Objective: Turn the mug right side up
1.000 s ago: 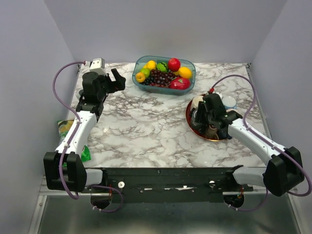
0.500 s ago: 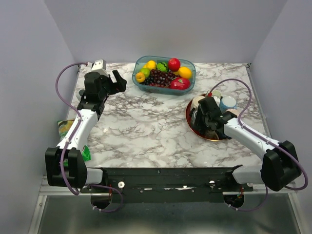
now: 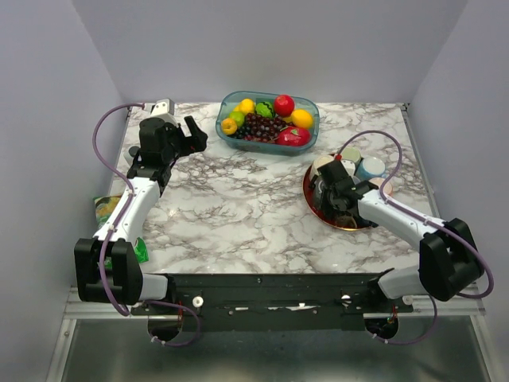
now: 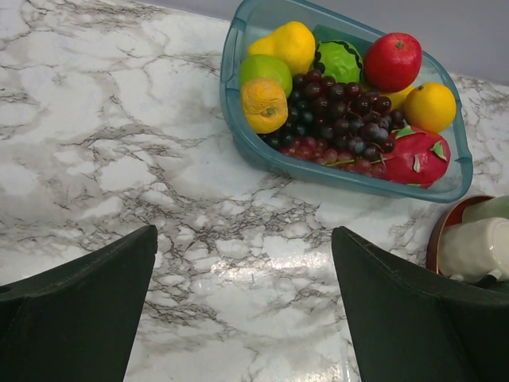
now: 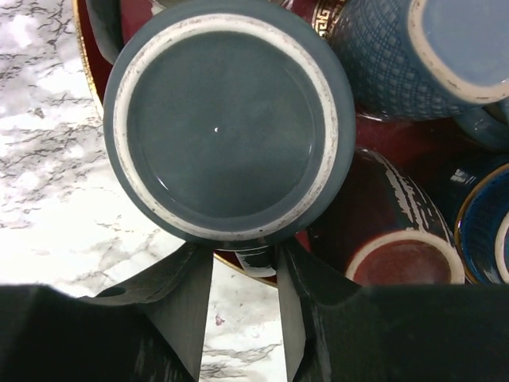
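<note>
left fingers [image 4: 79, 310] spread wide | right fingers [image 5: 179, 318] part-closed, can't tell if gripping | marble worktop [image 3: 238, 215] | fruit tub [image 4: 232, 87] far centre, ahead of left fingers | red plate [image 3: 340, 226] worktop right | mug [image 5: 227, 119] upside down on plate, base up, beside other cups [image 5: 382, 56] | mug handle [image 5: 254, 259] between right fingers

On the marble worktop [image 3: 238, 219], a teal plastic basket [image 4: 238, 48] holds a red apple [image 4: 392, 60], a lemon [image 4: 291, 44], an orange [image 4: 264, 103], dark grapes [image 4: 334, 111] and a dragon fruit [image 4: 415, 157]. A red, gold-rimmed plate [image 3: 312, 207] carries a blue textured mug [image 5: 378, 68], with a dark red mug [image 5: 390, 231] just beside it. A green packet [image 3: 103, 208] lies at the worktop's left edge.
</note>
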`<action>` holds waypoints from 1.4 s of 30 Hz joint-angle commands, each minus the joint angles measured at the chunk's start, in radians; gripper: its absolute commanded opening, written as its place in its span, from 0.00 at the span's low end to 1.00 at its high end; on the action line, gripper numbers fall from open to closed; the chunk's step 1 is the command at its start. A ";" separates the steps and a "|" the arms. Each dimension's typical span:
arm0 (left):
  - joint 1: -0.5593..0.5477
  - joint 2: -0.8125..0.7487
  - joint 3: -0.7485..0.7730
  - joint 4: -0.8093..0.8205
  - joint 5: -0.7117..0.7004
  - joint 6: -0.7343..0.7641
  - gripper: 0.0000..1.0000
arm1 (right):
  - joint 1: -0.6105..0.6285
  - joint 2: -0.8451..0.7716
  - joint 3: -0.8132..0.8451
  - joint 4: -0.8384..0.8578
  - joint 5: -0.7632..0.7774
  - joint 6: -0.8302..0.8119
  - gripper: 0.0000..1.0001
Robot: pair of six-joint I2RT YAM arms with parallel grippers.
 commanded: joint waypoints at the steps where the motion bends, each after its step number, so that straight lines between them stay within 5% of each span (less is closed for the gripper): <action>1: -0.005 -0.005 0.018 -0.007 -0.015 -0.005 0.99 | 0.000 0.043 -0.006 -0.022 0.089 -0.015 0.32; 6: -0.005 -0.011 0.029 -0.038 -0.047 0.040 0.99 | 0.000 0.047 -0.008 -0.016 0.097 -0.035 0.01; 18: -0.005 -0.052 0.008 -0.016 -0.018 0.035 0.99 | 0.000 -0.084 0.027 -0.034 0.095 -0.110 0.00; 27: -0.005 -0.108 -0.057 0.122 -0.009 -0.116 0.99 | 0.000 -0.222 0.119 -0.068 0.054 -0.149 0.00; 36: 0.000 -0.079 0.030 0.123 0.259 -0.241 0.99 | 0.000 -0.286 0.338 -0.022 -0.093 -0.179 0.00; 42: -0.023 -0.077 -0.026 0.385 0.425 -0.461 0.99 | 0.000 -0.266 0.460 0.064 -0.243 -0.175 0.01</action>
